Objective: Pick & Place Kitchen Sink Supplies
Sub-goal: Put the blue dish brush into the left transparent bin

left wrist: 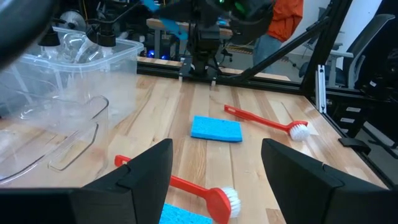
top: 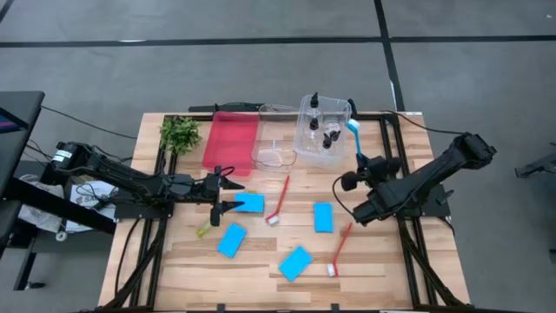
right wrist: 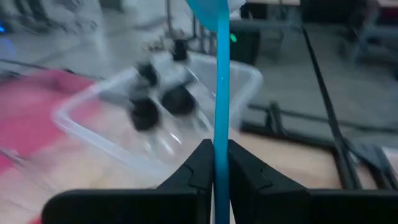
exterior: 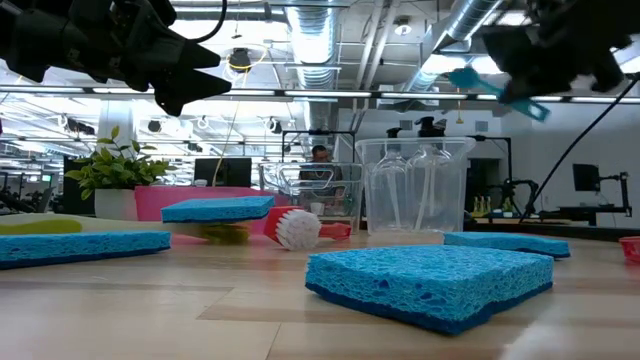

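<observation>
My left gripper (top: 233,195) is open and hovers just left of a blue sponge (top: 250,203); its wrist view looks over a red brush (left wrist: 186,186) and another sponge (left wrist: 216,129). My right gripper (top: 363,165) is shut on a blue brush (top: 355,139) beside the clear bin (top: 306,146), which holds black-capped bottles (top: 328,130). Three more sponges (top: 232,240) (top: 323,217) (top: 296,263) lie flat on the table. Two red brushes (top: 278,202) (top: 340,248) and a yellow-green brush (top: 204,229) lie there too. My right gripper pinches the blue brush's slim handle (right wrist: 221,149) between its two fingers (right wrist: 200,167). The brush is lifted clear of the table. Its handle runs on from the fingers toward the far edge, and its head (top: 352,124) is at the clear bin's right rim.
A red tray (top: 230,139) and a small clear tray (top: 276,156) sit left of the bin, and a leafy plant (top: 180,132) sits at the far left corner. Bare wood lies along the near edge and near the right edge. A person shows beyond the table (left wrist: 283,25).
</observation>
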`<state>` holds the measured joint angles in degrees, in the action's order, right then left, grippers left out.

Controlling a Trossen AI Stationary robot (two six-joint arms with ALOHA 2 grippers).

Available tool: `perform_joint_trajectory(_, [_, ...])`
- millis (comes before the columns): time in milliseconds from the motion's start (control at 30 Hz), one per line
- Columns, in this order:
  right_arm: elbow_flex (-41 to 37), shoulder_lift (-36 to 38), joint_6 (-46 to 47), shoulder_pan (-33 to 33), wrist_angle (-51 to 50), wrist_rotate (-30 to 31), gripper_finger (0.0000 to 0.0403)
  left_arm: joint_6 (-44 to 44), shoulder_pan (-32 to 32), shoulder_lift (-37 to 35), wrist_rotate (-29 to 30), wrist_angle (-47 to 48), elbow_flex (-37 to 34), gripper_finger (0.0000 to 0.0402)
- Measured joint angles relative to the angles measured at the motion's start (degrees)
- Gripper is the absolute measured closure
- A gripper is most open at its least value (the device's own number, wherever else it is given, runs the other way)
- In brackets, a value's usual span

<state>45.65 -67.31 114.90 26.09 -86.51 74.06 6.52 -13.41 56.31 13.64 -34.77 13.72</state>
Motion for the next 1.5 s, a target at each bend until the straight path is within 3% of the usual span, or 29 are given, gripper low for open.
perform_joint_trajectory(133, [2.8, 0.0, -7.7, 0.2, 3.9, 5.4, 0.0386, 1.1, 0.0, 0.0, 1.9, 0.0, 0.0, 0.0153])
perform_joint_trajectory(367, [6.3, 0.0, -26.5, 0.2, 15.7, 9.3, 0.0379, 2.8, 0.0, 0.0, 14.7, 1.8, 0.0, 0.0171])
perform_joint_trajectory(533, [7.4, 0.0, -39.6, 0.2, 24.3, 10.0, 0.0384, 3.4, 0.0, 0.0, 22.0, 1.8, 0.0, 0.0220])
perform_joint_trajectory(700, [7.4, 0.0, -47.4, 0.2, 29.8, 10.0, 0.0386, 3.4, 0.0, 0.0, 26.8, 3.0, 0.0, 0.0297])
perform_joint_trajectory(900, [7.4, 0.0, -48.7, 0.2, 30.3, 10.0, 0.0380, 3.5, 0.0, 0.0, 26.8, 4.8, 0.1, 0.0392])
perform_joint_trajectory(1033, [7.4, 0.0, -49.0, 0.2, 30.3, 10.0, 0.0390, 5.6, 1.4, 0.0, 22.9, 12.8, 2.8, 0.0395])
perform_joint_trajectory(1200, [7.4, 0.0, -49.0, 0.0, 30.3, 10.0, 0.0379, 11.7, 7.2, 0.0, 10.3, 31.3, 8.4, 0.0397])
perform_joint_trajectory(1500, [7.4, 0.0, -49.5, 0.0, 30.3, 10.0, 0.0391, 12.5, 18.8, 0.3, 9.2, 40.7, 13.0, 0.0397])
